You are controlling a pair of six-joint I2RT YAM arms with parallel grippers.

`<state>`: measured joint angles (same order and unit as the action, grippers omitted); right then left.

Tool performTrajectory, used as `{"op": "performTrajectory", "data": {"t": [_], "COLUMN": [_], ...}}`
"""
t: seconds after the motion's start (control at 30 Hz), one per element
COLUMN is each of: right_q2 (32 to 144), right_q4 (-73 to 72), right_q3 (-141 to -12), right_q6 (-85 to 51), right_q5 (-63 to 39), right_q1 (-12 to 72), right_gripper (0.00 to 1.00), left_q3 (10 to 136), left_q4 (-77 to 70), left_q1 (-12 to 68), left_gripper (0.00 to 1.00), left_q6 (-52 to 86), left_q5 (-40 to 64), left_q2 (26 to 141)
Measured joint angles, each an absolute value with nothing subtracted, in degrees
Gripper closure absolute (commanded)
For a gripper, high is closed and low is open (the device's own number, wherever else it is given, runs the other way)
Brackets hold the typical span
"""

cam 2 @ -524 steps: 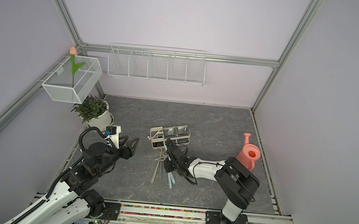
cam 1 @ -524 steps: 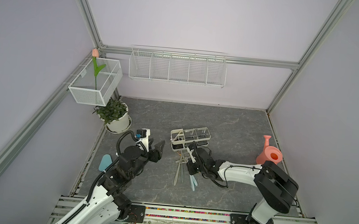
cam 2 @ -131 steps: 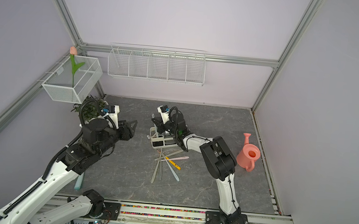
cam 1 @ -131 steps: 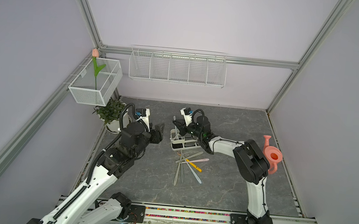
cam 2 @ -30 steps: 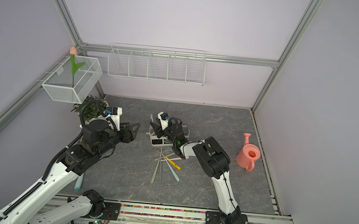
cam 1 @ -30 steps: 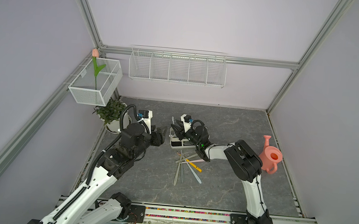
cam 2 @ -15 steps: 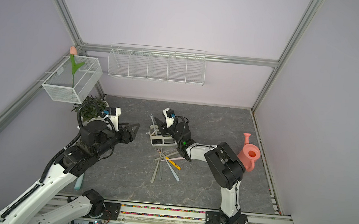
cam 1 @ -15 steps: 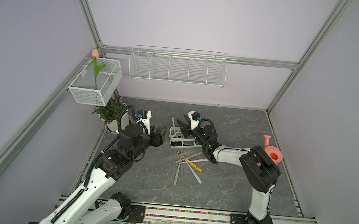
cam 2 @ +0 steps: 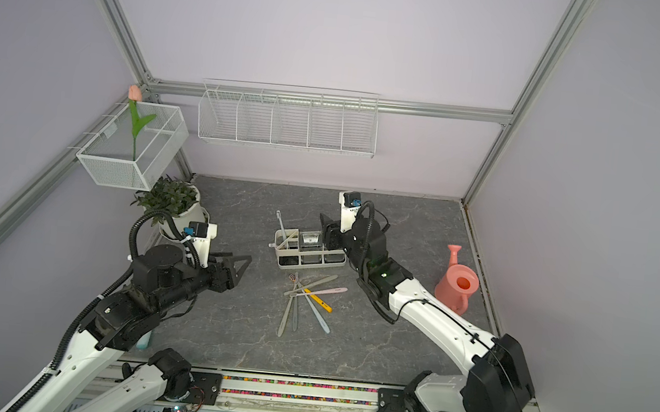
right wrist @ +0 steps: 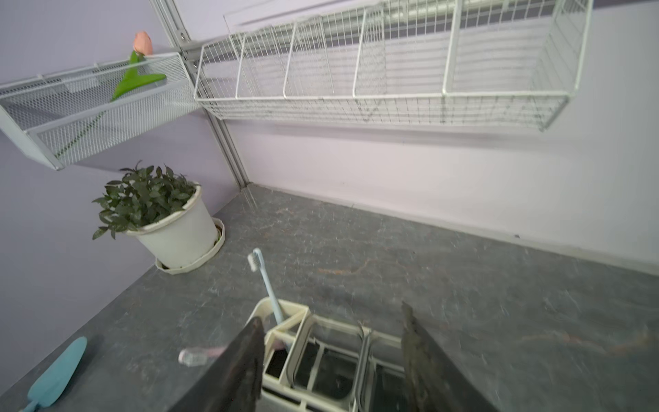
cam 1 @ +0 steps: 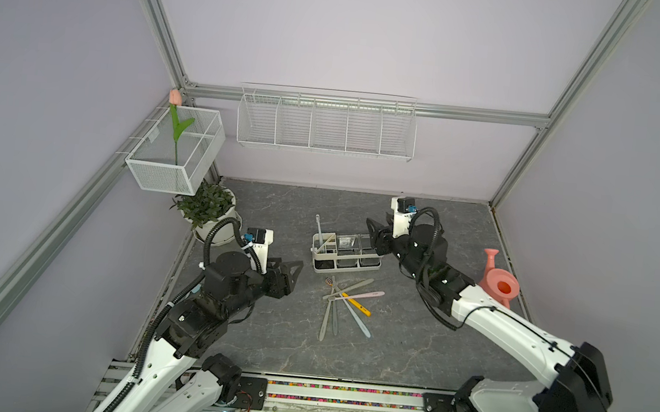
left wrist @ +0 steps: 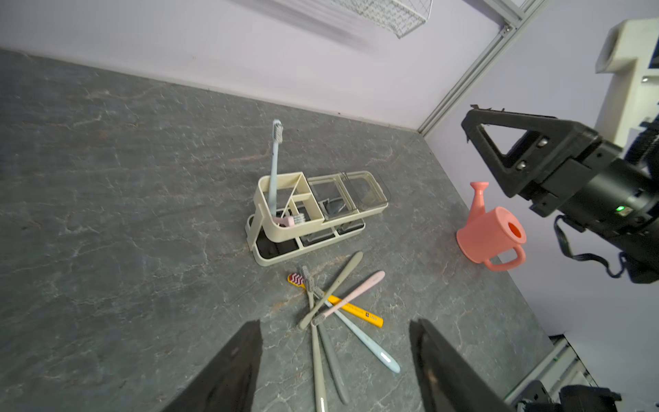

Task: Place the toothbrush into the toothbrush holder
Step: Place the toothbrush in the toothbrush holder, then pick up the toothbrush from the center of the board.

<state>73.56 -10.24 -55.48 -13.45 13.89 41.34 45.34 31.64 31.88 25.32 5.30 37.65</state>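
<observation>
Toothbrush (left wrist: 274, 167) stands in the toothbrush holder (left wrist: 303, 232), left bin, so our left gripper (left wrist: 335, 323) and right gripper (right wrist: 331, 312) hang open, empty.

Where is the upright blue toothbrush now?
In both top views the pale blue toothbrush stands in the cream bin of the toothbrush holder, at its end on the left arm's side, toward the potted plant.

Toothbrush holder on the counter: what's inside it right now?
In the toothbrush holder, the cream bin holds a light blue toothbrush leaning, bristles up. A pink toothbrush head pokes out low; its handle is hidden. The clear cups show no brush.
</observation>
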Motion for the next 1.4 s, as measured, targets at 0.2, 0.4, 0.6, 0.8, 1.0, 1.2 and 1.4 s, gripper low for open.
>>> {"op": "performTrajectory", "data": {"t": [0.2, 0.4, 0.6, 0.8, 1.0, 1.2, 1.4], "right_q2": [68.0, 67.5, 68.4, 73.1, 80.4, 86.3, 91.2], "right_q4": [3.1, 12.4, 17.5, 17.1, 15.9, 13.4, 11.3], "right_q3": [-51.5, -50.9, -45.7, -44.0, -45.3, -48.8, -50.4], "right_q6": [-17.0, -17.3, -17.3, -16.2, -14.2, -10.9, -5.3], "right_q5": [11.9, 8.0, 3.8, 0.1, -1.1, -2.0, -2.2], "right_q1": [41.3, 41.3, 41.7, 43.5, 46.9, 47.3, 47.4], "right_gripper": [0.36, 0.38, 0.42, 0.49, 0.49, 0.49, 0.48], "left_q3": [40.0, 37.7, 37.7, 37.8, 37.8, 37.8, 39.0], "left_q4": [32.0, 31.2, 31.0, 31.1, 30.3, 30.3, 30.4], "left_q1": [31.9, 31.9, 31.9, 31.9, 31.9, 31.9, 31.9], "left_gripper": [0.30, 0.30, 0.30, 0.30, 0.30, 0.30, 0.30], "left_q6": [27.5, 30.4, 31.2, 31.2, 31.2, 31.2, 31.2], "left_q5": [5.5, 6.1, 5.3, 5.2, 5.2, 5.3, 5.5], "left_q2": [38.7, 41.5, 43.9, 47.9, 48.3, 48.3, 48.2]}}
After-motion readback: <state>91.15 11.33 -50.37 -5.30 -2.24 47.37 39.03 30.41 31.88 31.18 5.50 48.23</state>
